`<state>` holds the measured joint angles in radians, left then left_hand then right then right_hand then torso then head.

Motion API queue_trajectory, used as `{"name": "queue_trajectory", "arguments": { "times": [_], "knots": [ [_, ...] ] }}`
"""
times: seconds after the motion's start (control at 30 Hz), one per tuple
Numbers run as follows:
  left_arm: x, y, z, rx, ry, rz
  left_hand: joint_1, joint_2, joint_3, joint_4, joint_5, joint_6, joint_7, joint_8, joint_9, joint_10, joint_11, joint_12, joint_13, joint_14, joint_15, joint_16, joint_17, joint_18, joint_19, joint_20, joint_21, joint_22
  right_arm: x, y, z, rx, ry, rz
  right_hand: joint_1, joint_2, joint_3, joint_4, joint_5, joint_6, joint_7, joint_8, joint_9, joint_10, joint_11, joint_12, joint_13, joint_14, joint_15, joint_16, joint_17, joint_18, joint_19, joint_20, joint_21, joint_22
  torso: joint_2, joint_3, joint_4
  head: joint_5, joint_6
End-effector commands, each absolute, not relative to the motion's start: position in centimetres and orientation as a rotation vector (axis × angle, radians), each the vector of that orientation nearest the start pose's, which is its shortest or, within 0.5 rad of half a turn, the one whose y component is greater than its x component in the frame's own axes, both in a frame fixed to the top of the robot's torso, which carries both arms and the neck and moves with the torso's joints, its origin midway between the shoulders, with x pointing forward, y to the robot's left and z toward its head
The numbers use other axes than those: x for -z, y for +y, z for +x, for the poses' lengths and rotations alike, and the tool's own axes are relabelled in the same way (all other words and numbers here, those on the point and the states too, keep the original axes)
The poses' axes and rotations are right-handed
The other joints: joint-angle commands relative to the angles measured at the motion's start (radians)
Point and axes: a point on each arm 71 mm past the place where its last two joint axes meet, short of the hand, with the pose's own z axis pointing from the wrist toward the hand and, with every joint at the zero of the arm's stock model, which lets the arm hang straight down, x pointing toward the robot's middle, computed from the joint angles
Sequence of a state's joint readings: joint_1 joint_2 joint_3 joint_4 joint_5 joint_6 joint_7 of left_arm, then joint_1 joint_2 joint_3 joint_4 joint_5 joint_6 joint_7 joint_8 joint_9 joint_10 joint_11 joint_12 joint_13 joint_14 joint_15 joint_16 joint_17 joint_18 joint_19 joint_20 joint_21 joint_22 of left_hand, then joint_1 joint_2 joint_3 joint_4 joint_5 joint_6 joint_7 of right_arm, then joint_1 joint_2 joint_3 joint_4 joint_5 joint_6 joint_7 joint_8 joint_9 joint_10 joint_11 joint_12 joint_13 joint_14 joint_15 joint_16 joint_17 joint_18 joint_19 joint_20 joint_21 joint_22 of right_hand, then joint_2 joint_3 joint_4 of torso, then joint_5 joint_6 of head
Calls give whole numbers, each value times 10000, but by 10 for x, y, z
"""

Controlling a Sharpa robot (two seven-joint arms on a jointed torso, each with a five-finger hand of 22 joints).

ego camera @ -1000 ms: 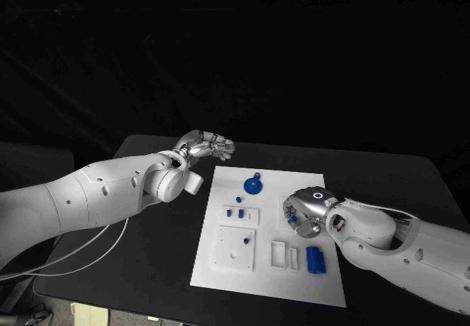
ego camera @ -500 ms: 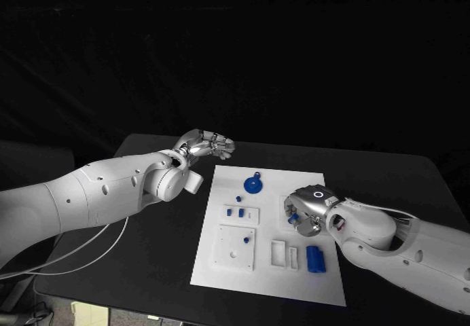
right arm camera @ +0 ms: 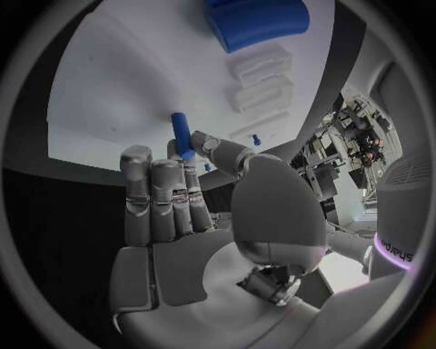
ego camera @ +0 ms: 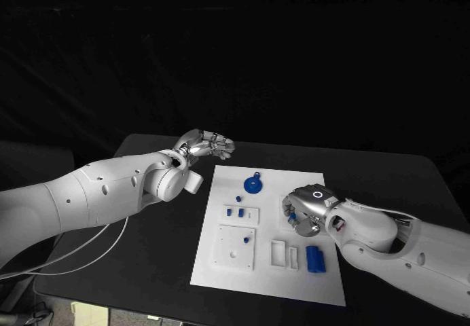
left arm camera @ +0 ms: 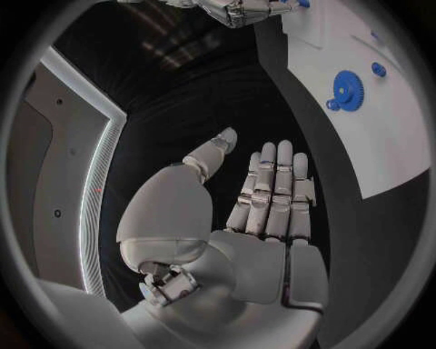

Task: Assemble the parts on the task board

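Task board (ego camera: 223, 272), a white plate, lies flat in the middle of the black desk (ego camera: 392, 176), between the two arms and nearer the right robot hand (ego camera: 301, 216), which hovers over its right edge. The left robot hand (ego camera: 208, 144) hangs off the board, beyond its far left corner, above bare desk.

From the head view the left robot hand looks half curled; the left wrist view shows more plainly that its fingers (left arm camera: 272, 189) lie straight, side by side, with the thumb apart and nothing in the palm. That same view catches the blue gear (left arm camera: 348, 89) lying flat on the board, well ahead of those fingertips, with a small blue knob just beside it.

The head view leaves the right robot hand's grasp hard to read, since the wrist covers the palm. The right wrist view settles it: thumb and fingers pinch a small blue peg (right arm camera: 181, 134), held upright above the white board surface. Beyond that hand, the same view shows a large blue block (right arm camera: 254, 20) and two white rectangular sockets (right arm camera: 261, 78) between block and fingertips.

In the head view the blue block (ego camera: 315, 259) sits close by the right wrist, and two short blue pins (ego camera: 235, 212) stand on a white fixture between the hands.
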<state>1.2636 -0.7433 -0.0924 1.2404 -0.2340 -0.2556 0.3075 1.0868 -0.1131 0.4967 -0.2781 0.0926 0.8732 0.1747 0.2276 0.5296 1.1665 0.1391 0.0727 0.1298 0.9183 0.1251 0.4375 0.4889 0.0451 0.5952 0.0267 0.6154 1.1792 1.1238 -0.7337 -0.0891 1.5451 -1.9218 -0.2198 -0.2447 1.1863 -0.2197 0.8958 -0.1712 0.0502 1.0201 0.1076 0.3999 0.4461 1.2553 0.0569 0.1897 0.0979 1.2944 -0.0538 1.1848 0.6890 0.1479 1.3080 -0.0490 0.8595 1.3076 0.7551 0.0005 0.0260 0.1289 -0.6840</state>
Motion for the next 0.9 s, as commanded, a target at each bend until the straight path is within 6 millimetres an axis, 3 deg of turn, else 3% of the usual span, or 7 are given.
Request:
{"name": "queue_trajectory", "arguments": {
  "times": [0.03, 0.27, 0.5, 0.73, 0.9],
  "knots": [
    [180, 239, 542, 13161, 15097, -8825, 11, 33, -25, 0, 43, -93, -2, 39, -14, -32, -23, -14, -14, 11, 27, -40, 18, -36, -2, 9, -60, 12, 230, -134, 448, -4420, 16148, -6103, 40, 69, 81, 16, -16, 96, -6, 56, 20, 392, -81, 53, 237, -43, -97, 52, 15, 1139, -11, -79, 42, 186, -2, 1, 0, 32, -23],
    [180, 237, 543, 13192, 15090, -8802, 5, 43, -26, 6, 42, -87, -2, 46, -14, -33, -21, -14, -17, 11, 28, -50, 25, -37, -2, 10, -66, 16, 207, -127, 450, -4566, 15623, -6102, 58, 63, 90, 22, -15, 115, -16, 64, 31, 413, -92, 61, 249, -41, -109, 51, 15, 1139, -7, -88, 46, 184, -3, -2, -5, 39, -16],
    [180, 236, 544, 13196, 15085, -8792, -3, 40, -32, 9, 39, -86, -3, 50, -15, -38, -19, -16, -20, 9, 30, -59, 32, -39, -4, 11, -72, 19, 197, -105, 442, -5232, 15294, -6304, 53, 46, 85, 43, -16, 134, -23, 71, 42, 435, -101, 68, 260, -38, -117, 52, 16, 1139, 0, -93, 52, 183, -7, -12, 1, 98, 12],
    [181, 233, 546, 13198, 15087, -8804, -8, 37, -36, 9, 37, -93, -2, 49, -17, -43, -17, -18, -23, 8, 31, -66, 37, -39, -4, 12, -77, 22, 195, -66, 429, -6202, 15036, -6709, 50, 46, 82, 56, -15, 140, -25, 72, 47, 446, -106, 70, 265, -38, -122, 50, 15, 1139, 3, -97, 54, 182, -24, -20, -5, 321, 27],
    [182, 229, 551, 13159, 15071, -8791, -6, 40, -36, 8, 37, -97, -1, 48, -19, -48, -16, -20, -25, 6, 32, -73, 41, -39, -5, 12, -82, 24, 204, -39, 414, -6922, 15026, -7038, 57, 50, 86, 57, -15, 136, -26, 68, 49, 443, -108, 66, 267, -41, -125, 47, 14, 1139, 1, -101, 54, 181, -59, -51, 42, 575, -4]
  ]
}}
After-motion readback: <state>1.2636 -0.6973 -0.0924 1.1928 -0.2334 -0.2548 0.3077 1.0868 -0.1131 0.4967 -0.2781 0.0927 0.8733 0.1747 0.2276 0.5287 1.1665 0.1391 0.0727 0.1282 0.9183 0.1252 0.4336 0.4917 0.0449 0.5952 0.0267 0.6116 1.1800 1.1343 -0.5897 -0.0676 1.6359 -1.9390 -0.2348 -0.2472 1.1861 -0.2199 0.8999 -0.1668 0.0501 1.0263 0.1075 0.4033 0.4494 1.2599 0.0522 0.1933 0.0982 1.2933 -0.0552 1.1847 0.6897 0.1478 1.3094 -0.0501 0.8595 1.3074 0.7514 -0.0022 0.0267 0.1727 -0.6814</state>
